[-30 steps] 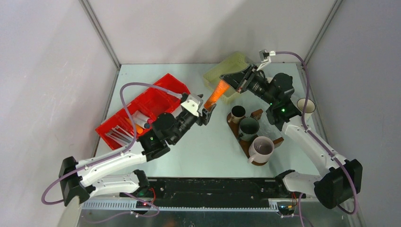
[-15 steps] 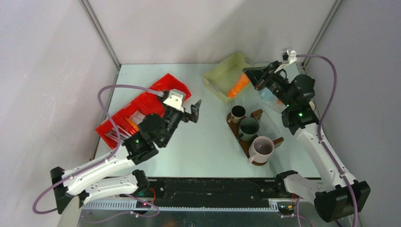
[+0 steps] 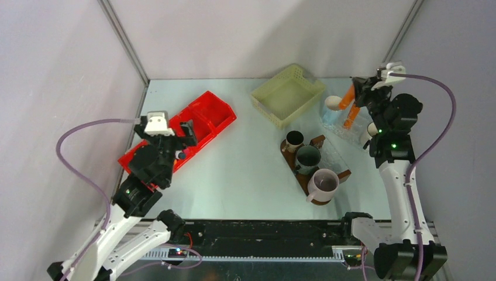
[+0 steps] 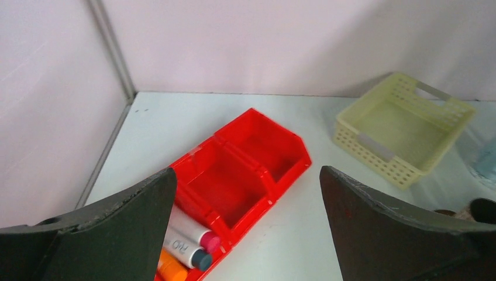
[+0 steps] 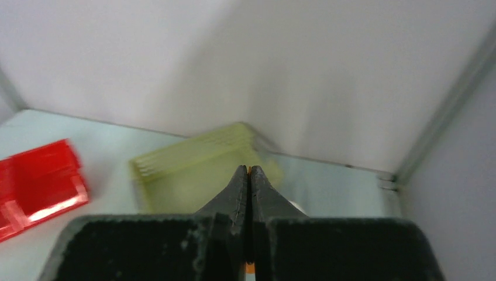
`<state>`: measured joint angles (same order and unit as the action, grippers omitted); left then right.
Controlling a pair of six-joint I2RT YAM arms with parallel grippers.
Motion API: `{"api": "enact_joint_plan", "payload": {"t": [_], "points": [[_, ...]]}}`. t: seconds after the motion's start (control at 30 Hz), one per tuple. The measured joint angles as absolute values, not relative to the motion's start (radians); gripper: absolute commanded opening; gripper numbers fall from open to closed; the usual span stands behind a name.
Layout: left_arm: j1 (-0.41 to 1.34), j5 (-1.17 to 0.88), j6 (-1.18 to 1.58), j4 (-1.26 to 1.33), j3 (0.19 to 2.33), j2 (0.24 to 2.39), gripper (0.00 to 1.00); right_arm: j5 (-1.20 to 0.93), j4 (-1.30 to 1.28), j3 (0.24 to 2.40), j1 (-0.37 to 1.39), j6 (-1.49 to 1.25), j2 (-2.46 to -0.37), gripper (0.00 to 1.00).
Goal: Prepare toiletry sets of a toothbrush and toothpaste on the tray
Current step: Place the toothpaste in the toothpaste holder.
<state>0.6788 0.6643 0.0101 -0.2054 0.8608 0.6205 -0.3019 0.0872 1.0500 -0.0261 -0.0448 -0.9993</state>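
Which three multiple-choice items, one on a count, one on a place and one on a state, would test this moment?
1. How many mugs stand on the tray?
A two; B three; C five.
2. Where is the yellow basket?
A on the table, beyond the tray; B on the tray; C at the table's near edge.
3. The right tool is:
A wide open; B shut on a mug; C shut on an orange tube.

Answers: 1 B, three mugs stand in a row along the tray. 2 A, the basket sits near the far wall. 3 C, the wrist view shows the tool closed with an orange sliver between.
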Motion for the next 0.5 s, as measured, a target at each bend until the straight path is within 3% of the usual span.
{"api": "enact_joint_plan", "payload": {"t": [0.23,0.5], "points": [[0.531,0.671,0.027,-0.288,0.773,0.509,1.00,-0.292,0.159,1.012,-0.218,0.027,-1.040,0.00],[0.498,0.670,-0.019,-0.310,0.704,0.503,1.00,-0.358,0.286,0.927,-0.346,0.036,-1.178,0.00]]}}
